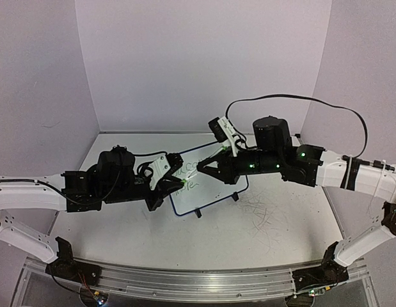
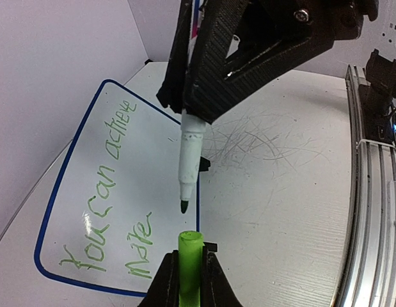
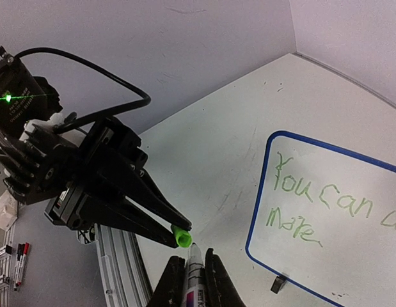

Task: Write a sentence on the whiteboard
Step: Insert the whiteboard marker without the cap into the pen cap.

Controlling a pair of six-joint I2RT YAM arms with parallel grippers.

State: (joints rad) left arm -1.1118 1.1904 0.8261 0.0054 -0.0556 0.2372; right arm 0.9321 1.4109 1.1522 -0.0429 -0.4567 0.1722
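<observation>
Writing looks done: thin green handwritten sentence fills the small blue-rimmed whiteboard, lying on the scuffed white table under both arms. Right gripper clamps the white marker pen. Left gripper pinches its green cap. Tip faces cap mouth, so I'd guess recapping.

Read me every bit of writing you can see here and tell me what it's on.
"You can achieve": first line of the green sentence on the whiteboard.
"more": its second line.
Marker in the right gripper: barrel print too blurred to read.
Cap in the left gripper: none visible.
</observation>
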